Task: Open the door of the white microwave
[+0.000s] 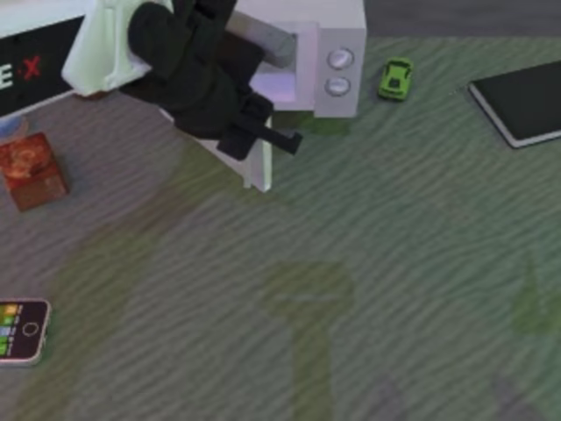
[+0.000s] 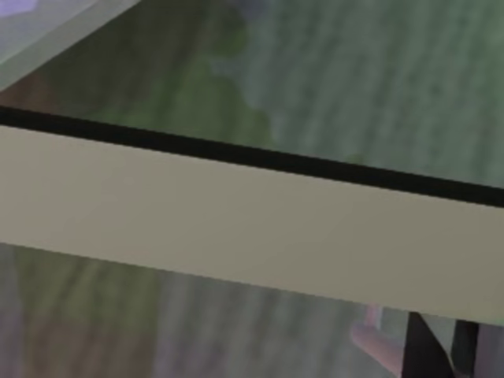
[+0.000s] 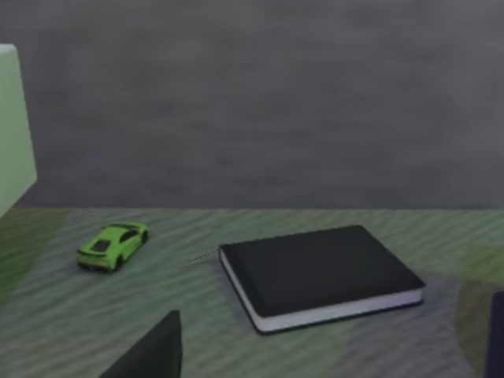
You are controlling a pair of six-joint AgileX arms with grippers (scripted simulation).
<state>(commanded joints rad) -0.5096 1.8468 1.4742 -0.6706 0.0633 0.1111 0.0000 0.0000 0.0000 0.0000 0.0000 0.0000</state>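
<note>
Door (image 1: pixel 259 167): swung well out from the white microwave (image 1: pixel 337 35) at the top centre of the top view; its free edge points toward the frame's centre and the cavity shows behind it.
Left gripper (image 1: pixel 263 136): at the door's free edge in the top view, black fingers reaching toward the frame's right. The left wrist view shows only the door's pale edge crossing the frame, so whether the fingers are apart or clamped cannot be told.
Right arm: not visible in the top view; its wrist camera looks at the green toy car (image 3: pixel 113 244) and the black book (image 3: pixel 319 276).
Risk, slip: if contact on the edge is shallow, further pulling may let the door escape the fingers.
Risk, over-travel: pulling past the hinge limit may drag the whole oven across the table.
Risk, collision: the arm hangs low over the door and could press on it.
</note>
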